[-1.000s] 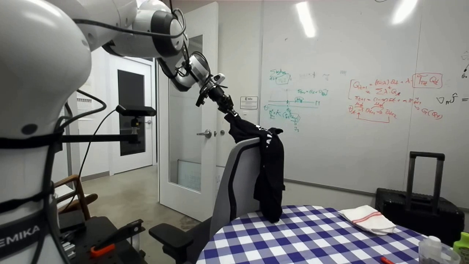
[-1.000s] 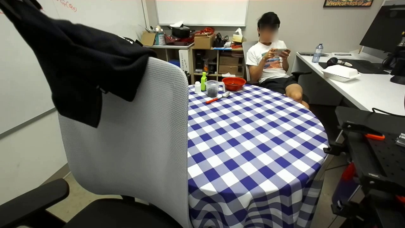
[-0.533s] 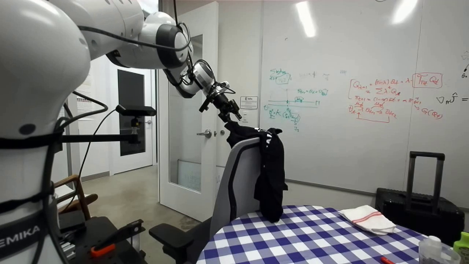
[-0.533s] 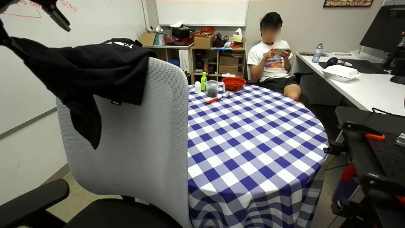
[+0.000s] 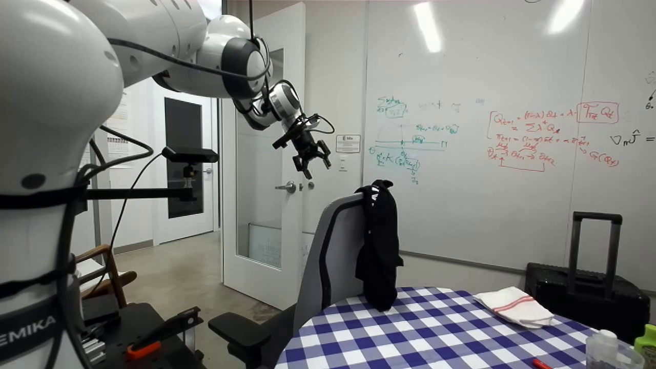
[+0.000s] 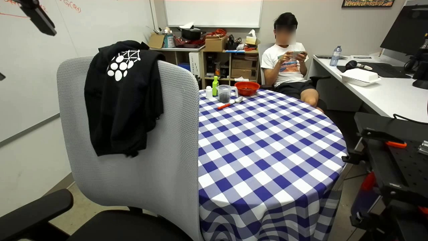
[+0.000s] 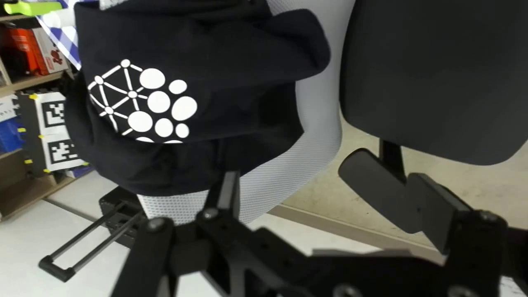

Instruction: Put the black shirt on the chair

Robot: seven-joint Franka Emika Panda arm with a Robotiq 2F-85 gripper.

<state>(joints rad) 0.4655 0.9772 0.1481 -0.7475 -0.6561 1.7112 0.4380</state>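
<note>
The black shirt (image 6: 122,103) with its white print hangs folded over the top of the grey mesh chair (image 6: 177,140). In an exterior view part of the shirt (image 5: 380,241) hangs down the table side of the chair back (image 5: 341,246). My gripper (image 5: 319,172) is open above the backrest, apart from the cloth. A finger (image 6: 40,19) shows at the upper left of an exterior view. In the wrist view the gripper (image 7: 324,181) has its fingers wide apart with nothing between them, and the shirt (image 7: 231,70) lies beyond them.
A round table with a checkered cloth (image 5: 379,338) stands against the chair. On it are a folded white towel (image 5: 515,307), a red bowl (image 6: 246,88) and a measuring cup (image 6: 224,93). A seated person (image 6: 284,63) is behind the table. A black suitcase (image 5: 584,292) stands by the whiteboard.
My gripper has opened and let go of the shirt, then drawn away from it. The released end of the shirt has dropped down the near side of the chair back.
</note>
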